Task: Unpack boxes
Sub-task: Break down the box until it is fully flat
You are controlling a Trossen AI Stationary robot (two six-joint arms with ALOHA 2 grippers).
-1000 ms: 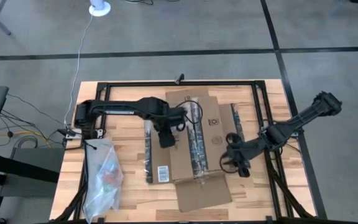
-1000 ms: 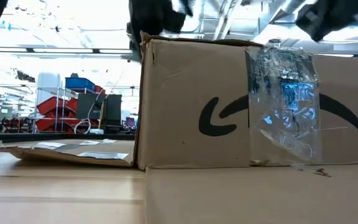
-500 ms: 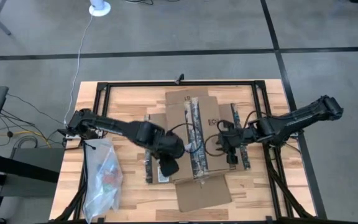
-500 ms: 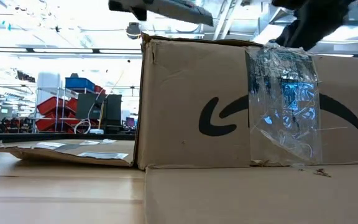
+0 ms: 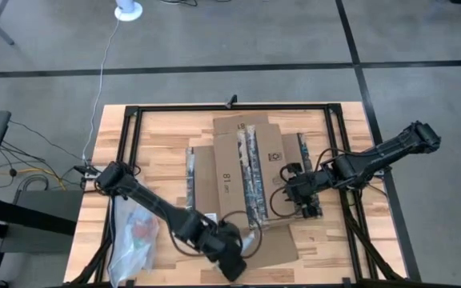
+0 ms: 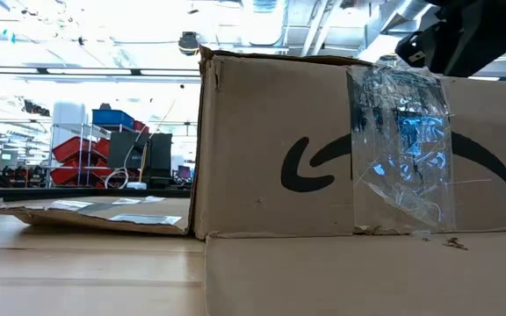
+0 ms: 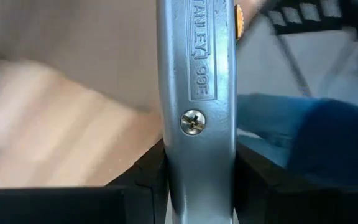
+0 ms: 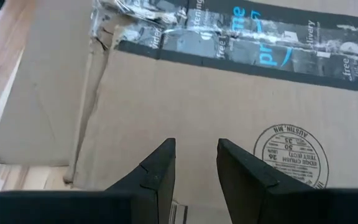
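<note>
The cardboard box (image 5: 242, 180) sits about mid-table (image 5: 162, 140), its side flaps spread flat and the dark printed tape strip (image 5: 252, 172) running along the top seam. Taking the box as the landmark: the left pincer (image 5: 232, 268) is off the box at its near edge, by the flap that lies toward the table's front, and it is clamped on a silver utility knife (image 7: 196, 93), whose metal handle fills the left wrist view between the two fingers. The blade end is not visible, so whether it is out cannot be told. The right pincer (image 5: 294, 192) hangs over the box's right side; in its wrist view its fingers (image 8: 157, 177) stand a little apart with nothing between them, above bare cardboard beside the round printed stamp (image 8: 291, 149). The clear plastic bag (image 5: 134, 232) lies well to the left of the box, near the table's front corner.

The step in hand looks like slitting the tape. Crumpled tape (image 6: 402, 149) hangs on the box's front face, but the top flaps appear unopened. Next, the knife likely needs bringing onto the seam, or the right pincer needs a flap edge to lift, with the box steadied against sliding
</note>
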